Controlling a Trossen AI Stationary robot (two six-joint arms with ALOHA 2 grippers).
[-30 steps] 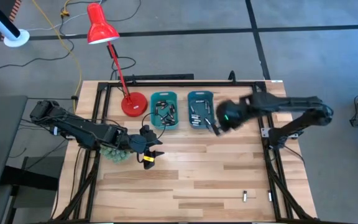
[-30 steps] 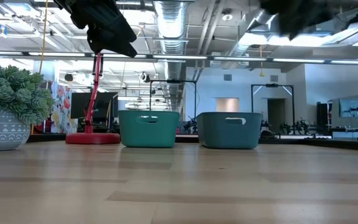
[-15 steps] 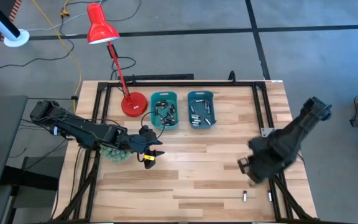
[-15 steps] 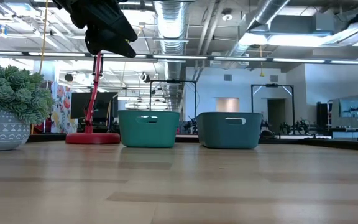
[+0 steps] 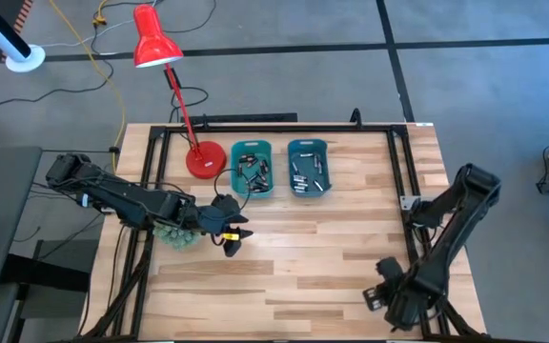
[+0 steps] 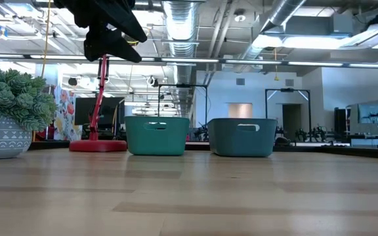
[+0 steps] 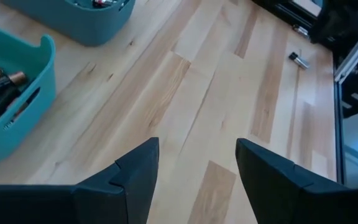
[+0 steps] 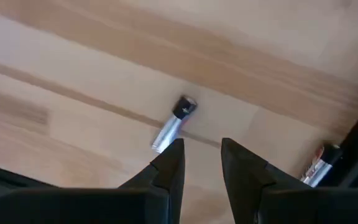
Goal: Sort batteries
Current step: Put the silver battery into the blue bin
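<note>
Lying loose, a battery (image 8: 173,122) shows silver body, dark end.

I'm looking into a robotics lab or workshop hall, not a home. Past the wooden table (image 6: 189,190), the low view gives me an open industrial ceiling with bare ducts (image 6: 179,16) and strip lights (image 6: 320,63), plus metal frames (image 6: 287,105) standing on the far floor. From above, the table sits on grey concrete floor (image 5: 484,76), with a yellow cable (image 5: 103,57) trailing off around 11 o'clock.
</note>
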